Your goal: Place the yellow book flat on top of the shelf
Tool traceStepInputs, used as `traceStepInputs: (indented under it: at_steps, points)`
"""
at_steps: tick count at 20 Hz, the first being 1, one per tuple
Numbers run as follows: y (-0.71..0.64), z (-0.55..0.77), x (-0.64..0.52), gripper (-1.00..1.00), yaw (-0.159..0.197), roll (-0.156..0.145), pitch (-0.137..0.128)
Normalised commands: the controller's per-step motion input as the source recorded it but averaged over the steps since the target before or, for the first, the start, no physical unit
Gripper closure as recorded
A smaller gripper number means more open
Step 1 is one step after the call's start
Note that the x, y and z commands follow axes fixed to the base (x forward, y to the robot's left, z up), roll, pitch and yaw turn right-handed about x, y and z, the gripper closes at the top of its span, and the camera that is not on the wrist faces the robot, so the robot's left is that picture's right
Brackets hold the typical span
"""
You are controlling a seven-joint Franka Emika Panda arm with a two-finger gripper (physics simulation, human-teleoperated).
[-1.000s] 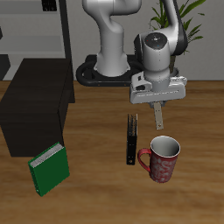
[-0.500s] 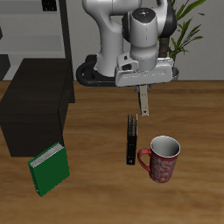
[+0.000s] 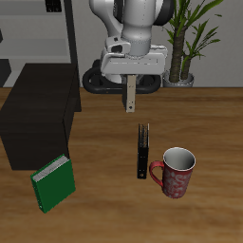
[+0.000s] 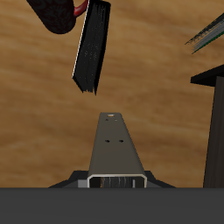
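Now fingers (image 3: pixel 131 102) clenched on yellow book (image 3: pixel 131 94), hanging upright, well above table (image 3: pixel 209 123), shelf (image 3: pixel 38 114) apart.

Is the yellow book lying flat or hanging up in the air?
Hanging in the air: the yellow book dangles edge-down from the gripper, above the table.

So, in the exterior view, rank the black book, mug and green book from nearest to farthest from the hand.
1. Black book: on the table just in front of the hand, which holds the yellow book.
2. Mug: beside the black book, nearer the front edge.
3. Green book: by the shelf, clearly farthest.
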Motion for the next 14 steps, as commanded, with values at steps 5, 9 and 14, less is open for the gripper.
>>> traceStepInputs:
  at_steps: [5, 9, 14]
  points:
    - [-0.56, 0.46, 0.06, 1.00, 0.047, -0.112, -0.086]
    - [-0.52, 0.48, 0.06, 1.00, 0.040, -0.109, -0.086]
    - [-0.59, 0.54, 0.15, 1.00, -0.001, -0.141, -0.083]
